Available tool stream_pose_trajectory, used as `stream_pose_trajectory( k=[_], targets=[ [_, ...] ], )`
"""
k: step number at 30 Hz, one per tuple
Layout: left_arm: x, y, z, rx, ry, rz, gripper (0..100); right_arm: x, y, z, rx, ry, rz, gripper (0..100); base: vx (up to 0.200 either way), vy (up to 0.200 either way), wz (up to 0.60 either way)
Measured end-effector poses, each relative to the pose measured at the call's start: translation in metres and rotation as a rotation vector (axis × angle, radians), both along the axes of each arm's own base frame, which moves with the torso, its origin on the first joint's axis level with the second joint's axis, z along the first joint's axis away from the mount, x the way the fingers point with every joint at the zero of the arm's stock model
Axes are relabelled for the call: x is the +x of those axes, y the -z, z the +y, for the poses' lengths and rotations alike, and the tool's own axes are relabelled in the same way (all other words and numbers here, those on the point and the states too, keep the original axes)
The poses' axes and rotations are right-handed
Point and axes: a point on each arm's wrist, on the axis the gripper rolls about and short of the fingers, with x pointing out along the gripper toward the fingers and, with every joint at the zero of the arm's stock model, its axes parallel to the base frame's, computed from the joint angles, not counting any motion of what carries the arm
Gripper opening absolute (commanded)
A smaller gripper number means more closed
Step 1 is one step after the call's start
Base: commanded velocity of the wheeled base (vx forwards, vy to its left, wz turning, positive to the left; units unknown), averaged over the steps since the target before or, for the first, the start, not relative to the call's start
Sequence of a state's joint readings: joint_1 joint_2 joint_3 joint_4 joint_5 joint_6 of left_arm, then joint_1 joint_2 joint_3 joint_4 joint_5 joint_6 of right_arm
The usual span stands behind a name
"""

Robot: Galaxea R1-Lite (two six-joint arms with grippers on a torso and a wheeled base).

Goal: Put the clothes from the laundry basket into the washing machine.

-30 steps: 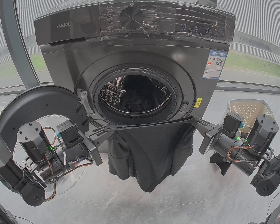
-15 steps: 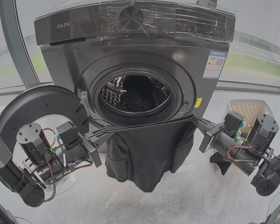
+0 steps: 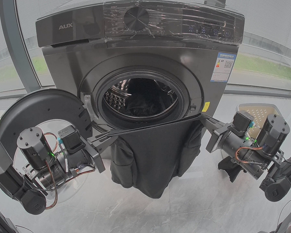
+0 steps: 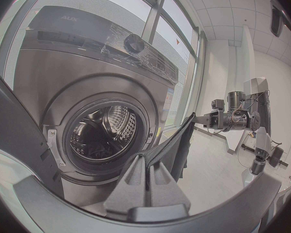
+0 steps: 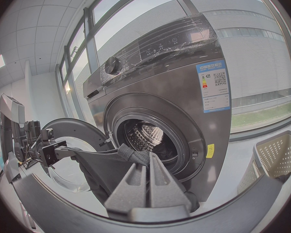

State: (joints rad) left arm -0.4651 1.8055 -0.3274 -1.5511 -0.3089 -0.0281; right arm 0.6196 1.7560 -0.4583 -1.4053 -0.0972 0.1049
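Observation:
A dark grey garment (image 3: 155, 156) hangs stretched between my two grippers just below the washing machine's round opening (image 3: 141, 97). My left gripper (image 3: 110, 134) is shut on its left top corner and my right gripper (image 3: 200, 117) is shut on its right top corner. In the left wrist view the gripper (image 4: 147, 160) pinches the cloth (image 4: 171, 146); in the right wrist view the gripper (image 5: 147, 160) pinches the fabric (image 5: 106, 169) too. Dark clothes (image 3: 142, 105) lie inside the drum. The beige laundry basket (image 3: 260, 114) stands on the floor at the right, behind my right arm.
The washer door (image 3: 38, 114) is swung open to the left, behind my left arm. Another dark cloth (image 3: 229, 169) hangs below my right wrist. Pale marble floor (image 3: 171, 211) lies open in front of the machine. Windows surround the washer.
My right gripper has risen slightly, lifting the garment's right corner nearer the door opening. The left gripper has stayed almost where it was, and the cloth's top edge now slopes more.

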Motion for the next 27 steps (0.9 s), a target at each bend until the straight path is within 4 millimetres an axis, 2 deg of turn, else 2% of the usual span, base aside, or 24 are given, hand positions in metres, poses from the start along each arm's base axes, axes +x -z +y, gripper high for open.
stream_pose_trajectory(
  k=[10, 27],
  targets=[
    [0.007, -0.003, 0.009, -0.007, -0.041, -0.014, 0, 0.005, -0.01, 0.002, 0.032, 0.023, -0.03, 0, 0.0, 0.0, 0.0],
    [0.014, -0.041, 0.011, -0.09, -0.065, -0.153, 0, 0.009, -0.021, 0.004, 0.063, 0.035, -0.069, 0, 0.0, 0.0, 0.0]
  ],
)
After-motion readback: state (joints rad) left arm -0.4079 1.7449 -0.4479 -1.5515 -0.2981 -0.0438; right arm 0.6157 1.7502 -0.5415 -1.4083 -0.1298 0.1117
